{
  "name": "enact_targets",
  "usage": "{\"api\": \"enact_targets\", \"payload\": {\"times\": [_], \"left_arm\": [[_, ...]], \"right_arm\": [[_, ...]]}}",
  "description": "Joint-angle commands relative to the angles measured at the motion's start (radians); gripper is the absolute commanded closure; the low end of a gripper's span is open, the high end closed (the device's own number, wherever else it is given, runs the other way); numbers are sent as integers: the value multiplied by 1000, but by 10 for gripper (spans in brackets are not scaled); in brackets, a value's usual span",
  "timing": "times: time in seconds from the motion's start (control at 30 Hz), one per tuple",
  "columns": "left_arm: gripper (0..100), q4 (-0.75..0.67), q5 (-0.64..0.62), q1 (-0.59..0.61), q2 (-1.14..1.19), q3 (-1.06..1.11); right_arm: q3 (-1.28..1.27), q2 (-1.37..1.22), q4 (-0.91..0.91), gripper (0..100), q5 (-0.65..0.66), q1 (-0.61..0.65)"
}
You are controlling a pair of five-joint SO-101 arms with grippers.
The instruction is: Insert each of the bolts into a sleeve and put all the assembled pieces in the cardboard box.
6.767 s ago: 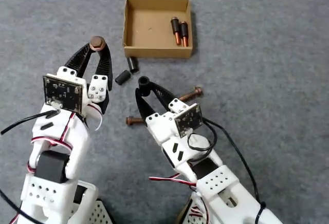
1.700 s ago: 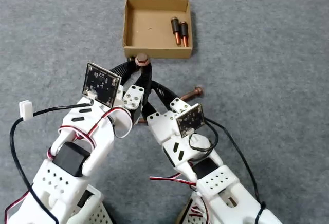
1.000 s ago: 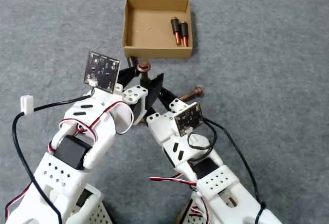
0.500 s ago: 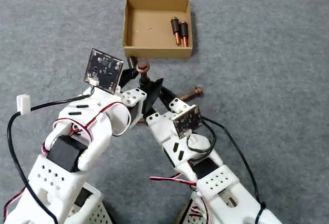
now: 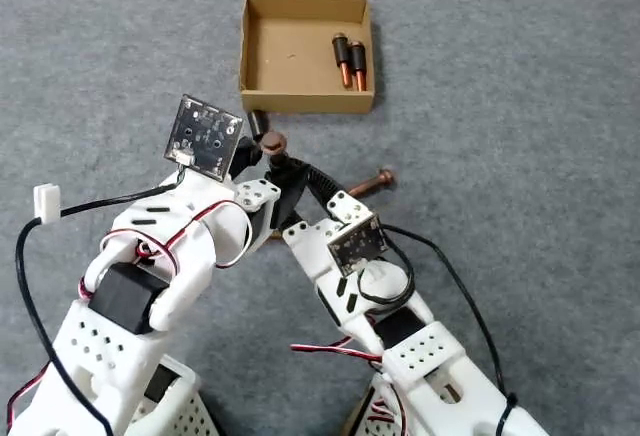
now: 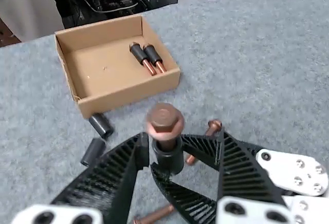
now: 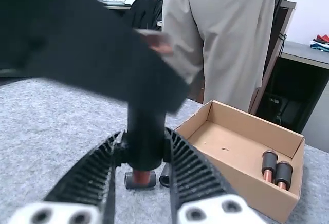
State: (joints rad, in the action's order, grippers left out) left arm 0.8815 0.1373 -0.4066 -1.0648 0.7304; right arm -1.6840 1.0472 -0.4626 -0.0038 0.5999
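The left gripper [image 6: 150, 156] is open around a bolt [image 6: 164, 120]. The bolt is upright, copper hex head on top, just outside the near wall of the cardboard box [image 6: 128, 94], toward the box's left corner. The right gripper [image 7: 145, 143] is clamping its fingers [image 7: 185, 172] on a black sleeve [image 7: 145, 131]. The bolt's shank is sitting inside that sleeve, with its copper tip poking out below.

A loose sleeve [image 6: 101, 125] is lying just beside the box's near wall, with a second sleeve [image 6: 93, 151] next to it, slightly farther from the box. A loose bolt [image 6: 212, 127] is resting near the same wall, and another bolt [image 6: 153, 215] is lying farther out. Two assembled pieces [image 6: 139, 54] are lying side by side inside the box, toward its right wall.
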Motion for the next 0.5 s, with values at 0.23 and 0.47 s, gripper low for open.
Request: {"api": "enact_targets", "payload": {"times": [0.23,0.47], "left_arm": [[786,224,-12,14,219,-342],[828,379,-3,132,298,-568]], "right_arm": [[21,28,-51,998,11,-4],[173,22,104,998,-40,-160]]}}
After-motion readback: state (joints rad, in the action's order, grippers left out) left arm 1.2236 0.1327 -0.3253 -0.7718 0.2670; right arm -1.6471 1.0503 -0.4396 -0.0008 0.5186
